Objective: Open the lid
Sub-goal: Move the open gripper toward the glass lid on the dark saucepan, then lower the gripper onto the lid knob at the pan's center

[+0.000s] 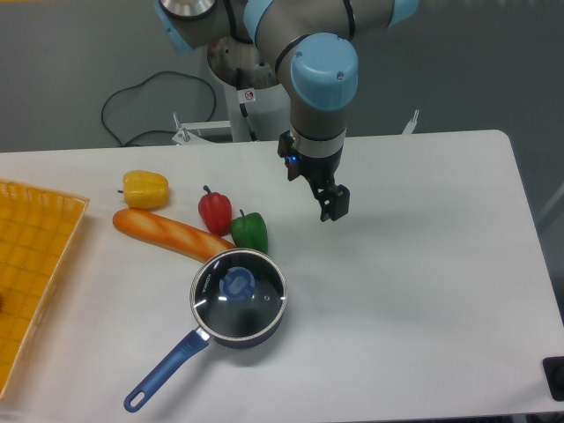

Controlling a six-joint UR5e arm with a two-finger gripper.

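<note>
The lid (239, 294), a clear glass disc with a silver rim and a blue centre knob (237, 282), sits flat on the dark blue saucepan (240, 328). The saucepan's long blue handle (165, 371) points to the front left. My gripper (332, 205) hangs above the table behind and to the right of the saucepan, well apart from the lid. It holds nothing. Its fingers are seen edge-on, but they are open.
A green pepper (250, 232), a red pepper (215, 211), a long orange bread loaf (169, 233) and a yellow pepper (145, 189) lie just behind and left of the saucepan. A yellow tray (31, 264) sits at the table's left edge.
</note>
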